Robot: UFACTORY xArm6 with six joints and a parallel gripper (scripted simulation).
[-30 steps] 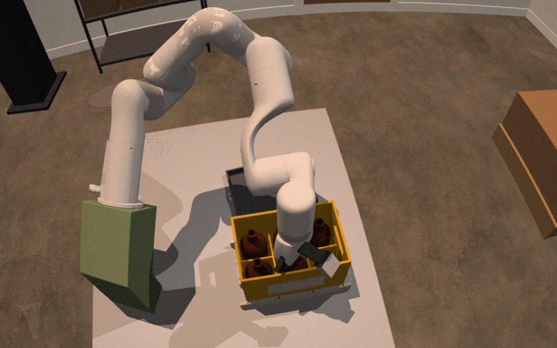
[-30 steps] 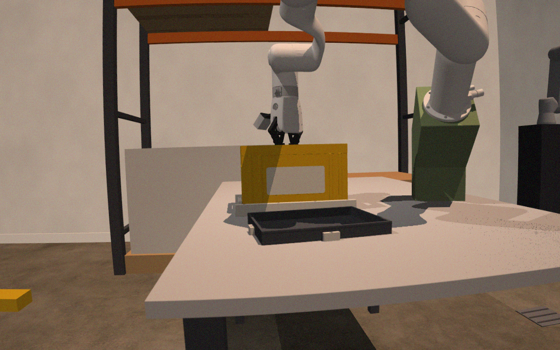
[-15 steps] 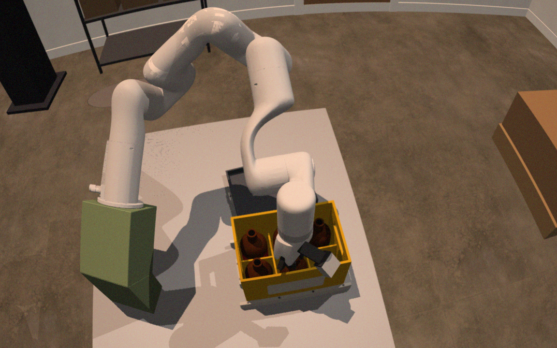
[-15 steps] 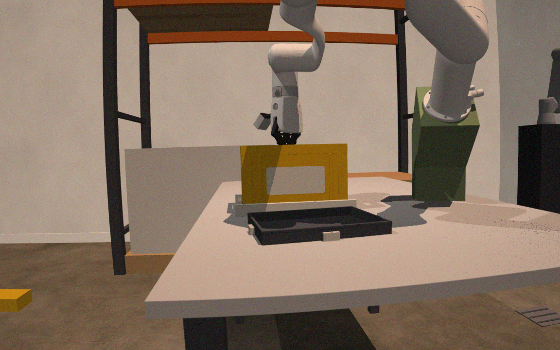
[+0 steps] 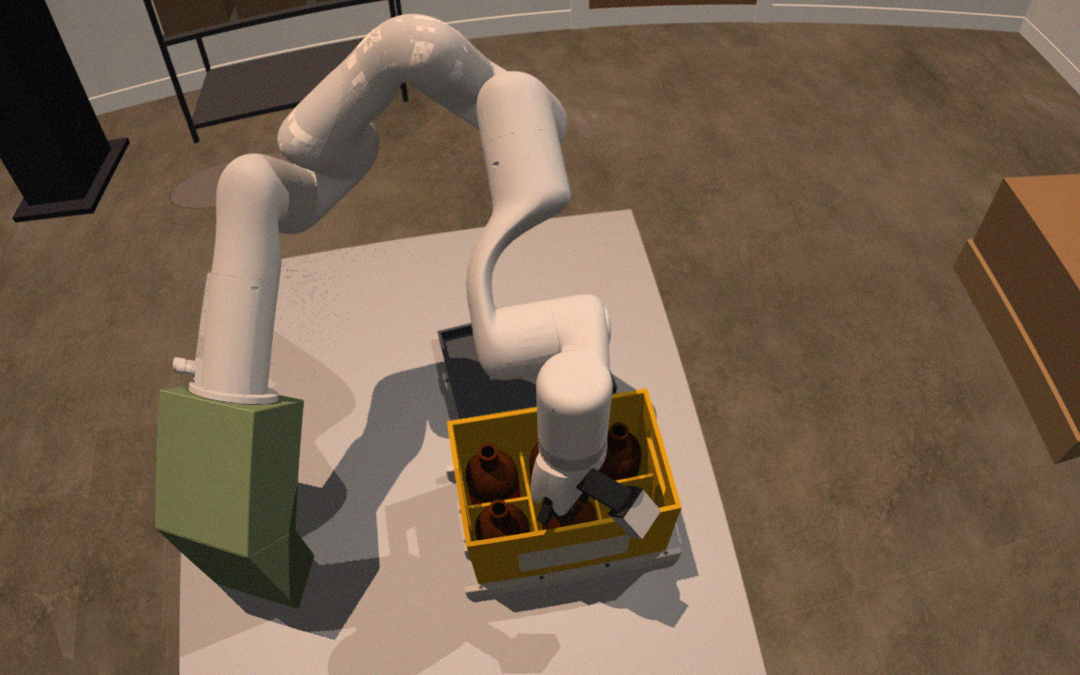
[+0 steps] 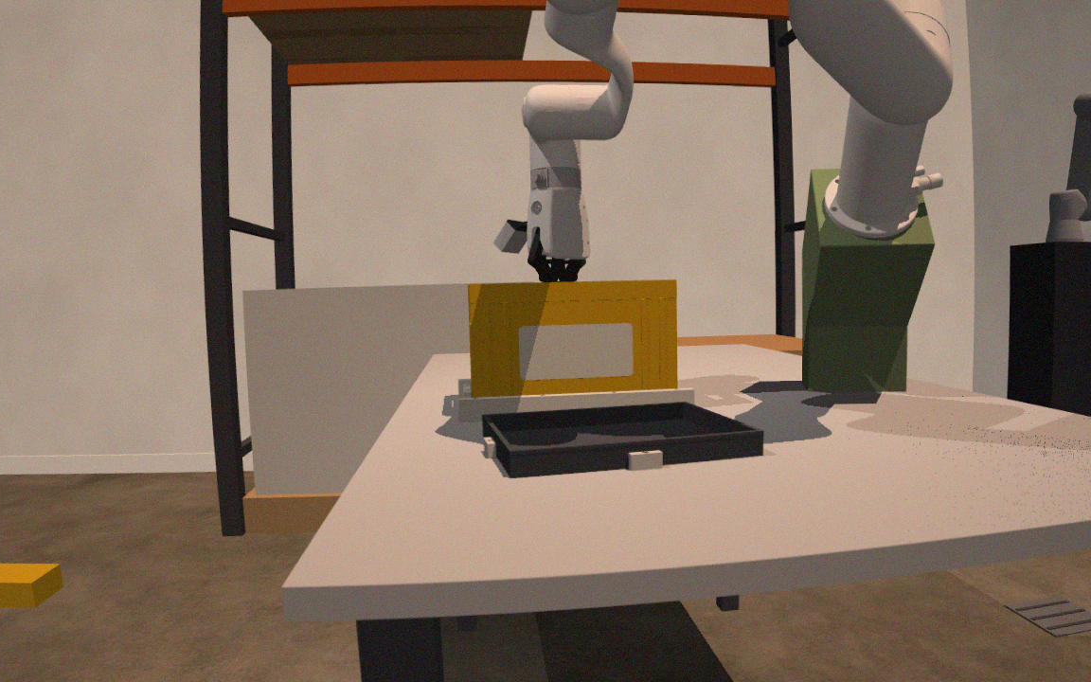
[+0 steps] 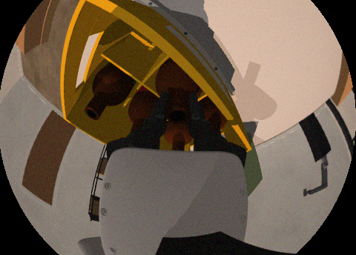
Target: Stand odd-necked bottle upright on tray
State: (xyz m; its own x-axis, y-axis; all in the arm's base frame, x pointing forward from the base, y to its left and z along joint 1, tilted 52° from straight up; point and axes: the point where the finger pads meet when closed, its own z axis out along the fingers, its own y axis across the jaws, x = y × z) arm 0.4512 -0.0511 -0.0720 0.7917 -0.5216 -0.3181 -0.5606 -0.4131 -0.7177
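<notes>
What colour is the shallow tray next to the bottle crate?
Black shallow tray, best seen in the exterior view.

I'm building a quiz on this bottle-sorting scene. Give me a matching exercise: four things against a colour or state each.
Things:
1. crate
2. tray
3. gripper
4. arm pedestal

States:
a. green
b. holds no bottle
c. yellow, with dividers
d. shut on a brown bottle's neck

Pairs: 1-c, 2-b, 3-d, 4-a

Top view: high, angled down over counter. Exterior: low, counter-level, facing the rack. Wrist: close, behind claw. All share the crate.
</notes>
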